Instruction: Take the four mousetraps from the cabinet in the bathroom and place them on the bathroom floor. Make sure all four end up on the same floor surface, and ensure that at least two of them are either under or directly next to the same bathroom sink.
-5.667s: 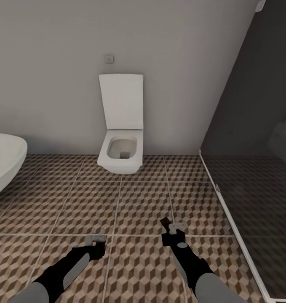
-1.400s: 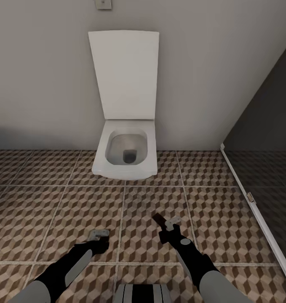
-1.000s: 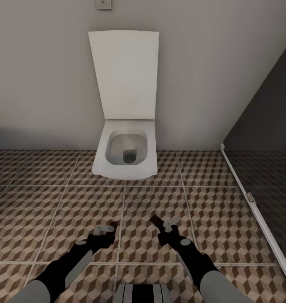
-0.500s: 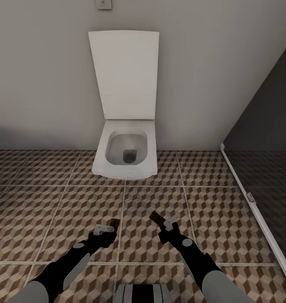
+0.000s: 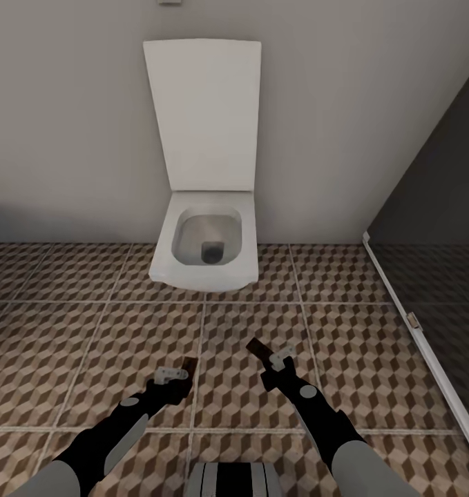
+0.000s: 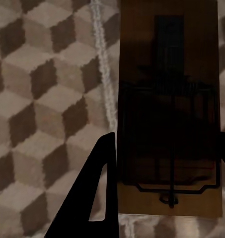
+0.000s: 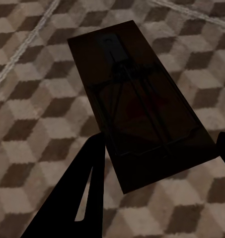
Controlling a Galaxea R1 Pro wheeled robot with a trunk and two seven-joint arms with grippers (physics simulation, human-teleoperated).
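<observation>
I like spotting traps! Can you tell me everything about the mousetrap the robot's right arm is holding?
The mousetrap is a flat, dark brown wooden board with thin black wire bent across its top and a faint red patch. The right end effector grips one short end, its fingers at the sides, holding it above the cube-patterned bathroom floor, in front of the toilet.

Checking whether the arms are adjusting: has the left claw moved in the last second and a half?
No. The left claw stayed almost still, nearly reaching the grout line below the toilet.
</observation>
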